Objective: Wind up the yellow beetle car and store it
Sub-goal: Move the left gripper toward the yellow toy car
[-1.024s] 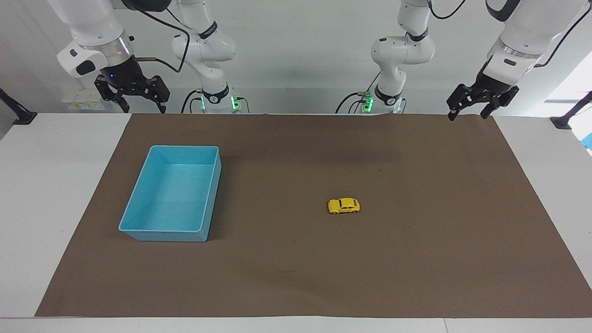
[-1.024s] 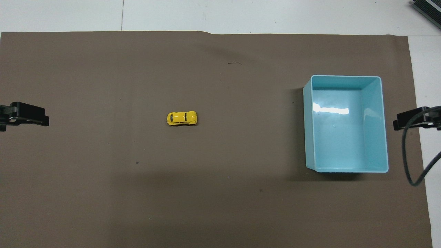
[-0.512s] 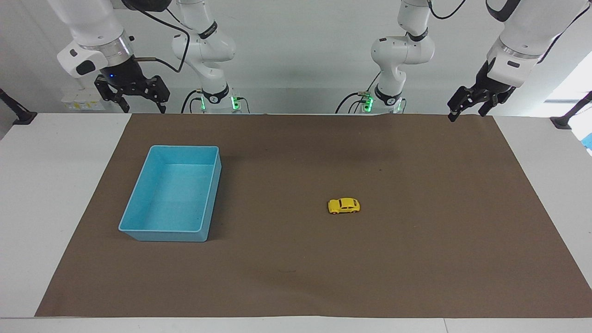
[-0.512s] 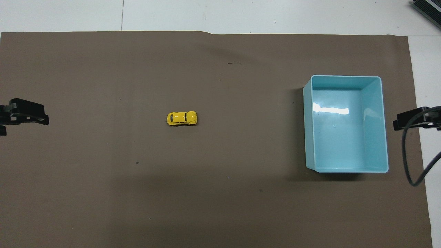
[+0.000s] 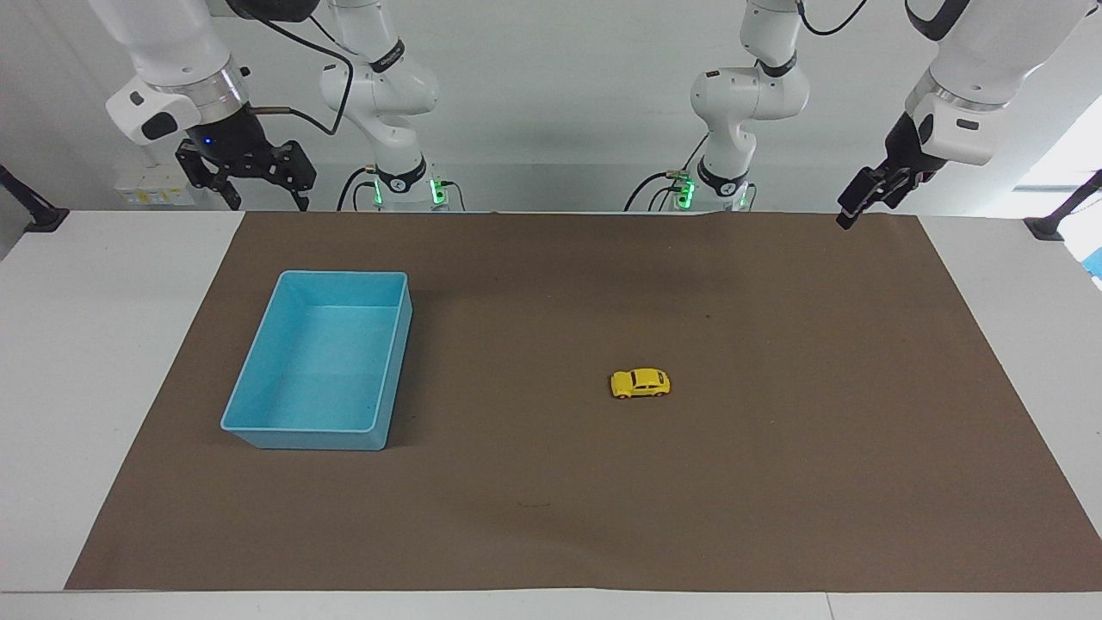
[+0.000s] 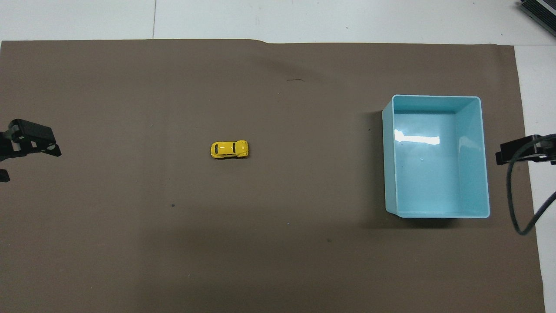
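Observation:
The yellow beetle car [image 5: 640, 383] [image 6: 230, 149] stands on its wheels on the brown mat [image 5: 775, 482], near the middle and a little toward the left arm's end. Nothing touches it. The empty blue bin [image 5: 310, 437] [image 6: 438, 214] sits toward the right arm's end of the table. My left gripper [image 5: 863, 209] hangs open in the air over the middle of the mat's left end, turned so its jaws show edge-on. My right gripper [image 5: 265, 201] waits open above the middle of the mat's right edge beside the bin, holding nothing.
White tabletop [image 5: 77, 362] borders the mat at both ends. A black cable [image 6: 523, 195] loops down from the right arm beside the bin. Two clamp stands [image 5: 34, 215] sit at the table's corners nearest the robots.
The left wrist has turned, so its jaws went from facing the camera to edge-on. The car, the bin and the right arm have not moved.

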Available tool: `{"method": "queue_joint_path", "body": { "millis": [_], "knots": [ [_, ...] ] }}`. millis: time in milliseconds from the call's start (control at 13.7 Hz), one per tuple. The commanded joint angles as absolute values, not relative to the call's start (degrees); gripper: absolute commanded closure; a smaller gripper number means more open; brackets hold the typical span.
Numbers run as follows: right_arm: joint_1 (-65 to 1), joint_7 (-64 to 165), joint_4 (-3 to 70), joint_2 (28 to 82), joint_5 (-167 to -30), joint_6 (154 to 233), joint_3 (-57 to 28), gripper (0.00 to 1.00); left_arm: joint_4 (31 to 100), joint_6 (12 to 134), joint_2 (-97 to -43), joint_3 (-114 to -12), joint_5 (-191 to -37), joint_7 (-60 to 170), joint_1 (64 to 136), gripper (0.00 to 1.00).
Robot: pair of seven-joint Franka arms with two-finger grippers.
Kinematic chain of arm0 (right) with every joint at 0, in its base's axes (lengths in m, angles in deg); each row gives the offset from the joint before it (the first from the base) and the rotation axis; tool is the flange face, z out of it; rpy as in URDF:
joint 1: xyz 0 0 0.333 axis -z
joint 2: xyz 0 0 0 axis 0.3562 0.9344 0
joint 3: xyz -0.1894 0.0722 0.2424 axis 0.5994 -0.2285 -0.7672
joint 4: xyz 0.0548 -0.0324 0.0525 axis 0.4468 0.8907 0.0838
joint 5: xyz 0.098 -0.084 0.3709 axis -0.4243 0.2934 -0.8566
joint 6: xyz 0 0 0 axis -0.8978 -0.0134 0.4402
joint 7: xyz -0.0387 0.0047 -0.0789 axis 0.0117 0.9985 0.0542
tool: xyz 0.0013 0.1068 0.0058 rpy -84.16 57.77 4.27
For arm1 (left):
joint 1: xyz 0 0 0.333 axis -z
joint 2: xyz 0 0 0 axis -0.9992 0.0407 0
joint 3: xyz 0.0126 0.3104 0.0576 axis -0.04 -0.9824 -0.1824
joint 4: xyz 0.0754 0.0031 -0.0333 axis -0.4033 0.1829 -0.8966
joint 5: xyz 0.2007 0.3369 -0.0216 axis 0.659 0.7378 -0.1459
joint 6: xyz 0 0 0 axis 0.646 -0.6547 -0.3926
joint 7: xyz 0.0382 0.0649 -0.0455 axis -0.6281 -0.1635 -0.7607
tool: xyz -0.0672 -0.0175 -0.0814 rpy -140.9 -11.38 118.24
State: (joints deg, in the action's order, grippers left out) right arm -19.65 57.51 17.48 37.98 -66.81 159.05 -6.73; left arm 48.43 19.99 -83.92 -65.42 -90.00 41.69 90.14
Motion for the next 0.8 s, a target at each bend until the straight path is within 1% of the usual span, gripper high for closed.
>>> {"method": "queue_joint_path", "body": {
  "millis": [0, 732],
  "knots": [
    [-18.5, 57.7, 17.4, 37.5, -67.6, 158.6, -7.5, 0.00, 50.2, 19.1, -85.8, -65.1, -90.1, 35.8, 89.3, 0.00],
    [-18.5, 57.7, 17.4, 37.5, -67.7, 158.5, -7.5, 0.00, 53.3, 20.8, -86.0, -64.5, -91.5, 11.1, 90.3, 0.00]
  ]
}}
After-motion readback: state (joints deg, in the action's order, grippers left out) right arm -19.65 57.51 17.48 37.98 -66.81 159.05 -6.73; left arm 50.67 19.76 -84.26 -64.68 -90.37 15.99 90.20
